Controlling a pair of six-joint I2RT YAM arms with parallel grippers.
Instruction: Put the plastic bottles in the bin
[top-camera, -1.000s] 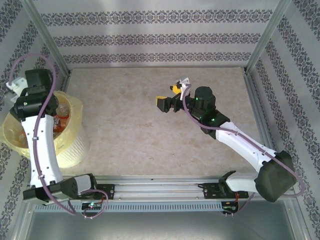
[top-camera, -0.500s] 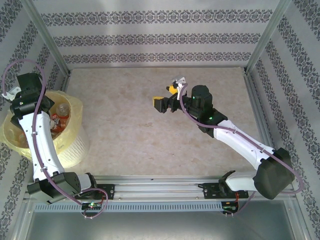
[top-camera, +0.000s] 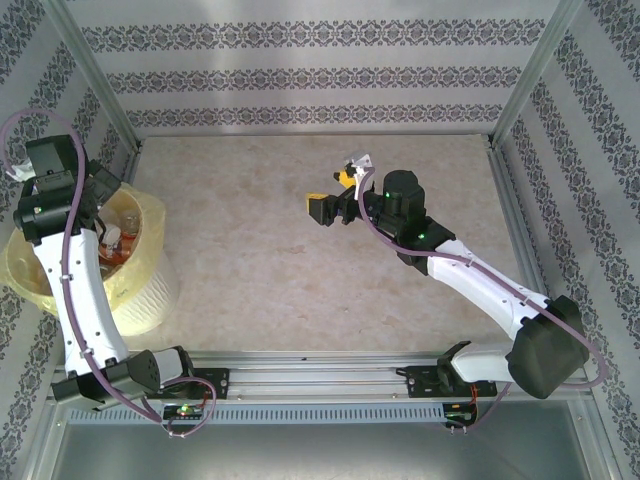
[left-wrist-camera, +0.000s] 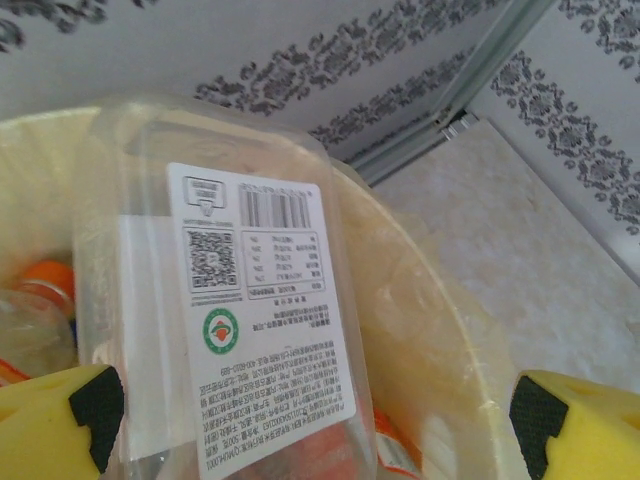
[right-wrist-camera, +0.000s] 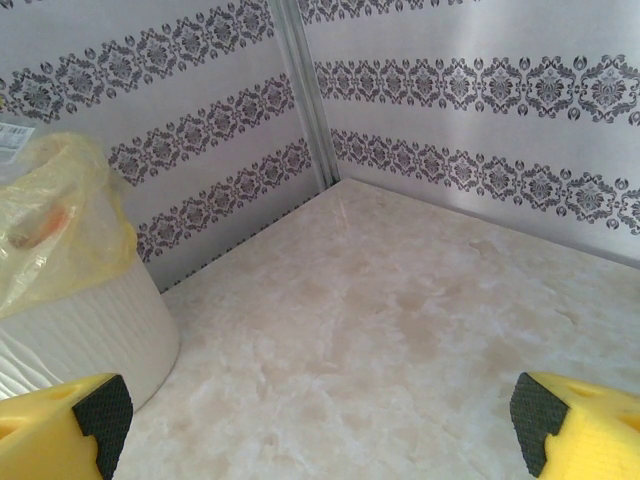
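Setting: a pale marbled table (top-camera: 300, 290) boxed in by walls papered with grey ornamental bands.
Left gripper (left-wrist-camera: 320, 425): jaws spread wide, the yellow fingers (left-wrist-camera: 55, 420) at the 8 and 4 o'clock edges of the wrist view, poised over the bin's mouth.
Between the left fingers: a clear plastic food container (left-wrist-camera: 250, 330) with a white printed label, standing up out of the bin; the 4 o'clock finger is well clear of it, and contact with the 8 o'clock finger cannot be told.
Beside that container: a bottle with an orange cap (left-wrist-camera: 45, 285), lower in the bin toward 9 o'clock.
Bin (top-camera: 150, 290): pale yellow, bag-lined, at the table's 9 o'clock edge, with bottles inside.
Right gripper (right-wrist-camera: 320, 425): jaws fully apart, nothing between them, above bare table near the middle, fingers aimed toward 9 o'clock.
Right wrist view: the bin at 9 o'clock, well apart from the fingers.
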